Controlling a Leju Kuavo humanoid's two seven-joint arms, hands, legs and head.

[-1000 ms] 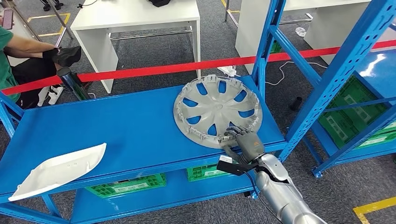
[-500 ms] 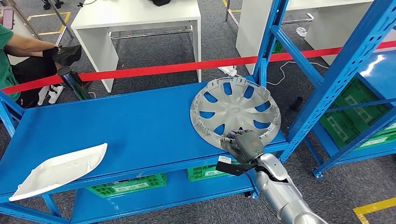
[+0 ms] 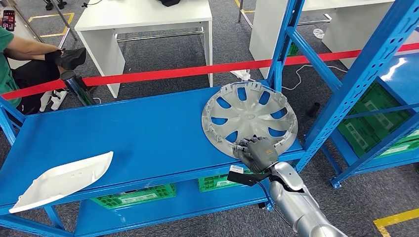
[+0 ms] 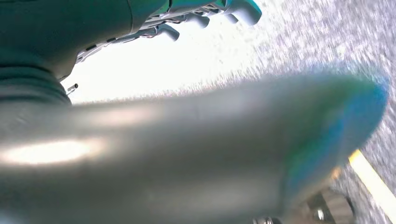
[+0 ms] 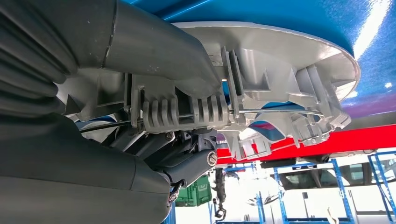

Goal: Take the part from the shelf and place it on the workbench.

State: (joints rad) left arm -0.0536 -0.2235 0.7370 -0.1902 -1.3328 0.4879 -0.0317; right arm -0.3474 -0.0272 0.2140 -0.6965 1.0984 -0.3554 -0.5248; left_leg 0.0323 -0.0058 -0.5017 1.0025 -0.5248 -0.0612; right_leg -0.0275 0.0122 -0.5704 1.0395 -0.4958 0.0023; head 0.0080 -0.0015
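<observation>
From the head camera I have my right hand (image 3: 257, 150) clamped on the near rim of the wheel cover (image 3: 249, 121), the silver part I am meant to fetch. The cover lies inner side up at the right end of the blue shelf (image 3: 138, 133), close by the blue upright post (image 3: 279, 47) at the far right corner, and its near edge reaches to the shelf's front lip, where my hand meets it. My fingers go over the rim onto the ribbed inner face. The right wrist camera confirms the hold: the thick grey thumb (image 5: 154, 44) presses on one side of the rim's clip wall and the darker fingers (image 5: 154, 149) close in from the other side, so the cover (image 5: 280, 60) is pinched between them, with the rest of the disc stretching away beyond the hand. I cannot tell whether the near edge is lifted off the shelf or lying flat on it. My left hand (image 4: 140, 154) appears in its own wrist camera as a blurred grey bulk over speckled floor; the fingers (image 4: 233, 9) look spread with nothing between them, though the blur makes that uncertain. Well apart from the cover, at the near left corner of the shelf, lies a white trim panel (image 3: 62, 180). A red barrier tape (image 3: 173, 73) runs across behind the shelf, with a white table (image 3: 143, 22) beyond it and a seated person (image 3: 20, 64) at far left. Green crates (image 3: 133, 196) sit on the level below.
</observation>
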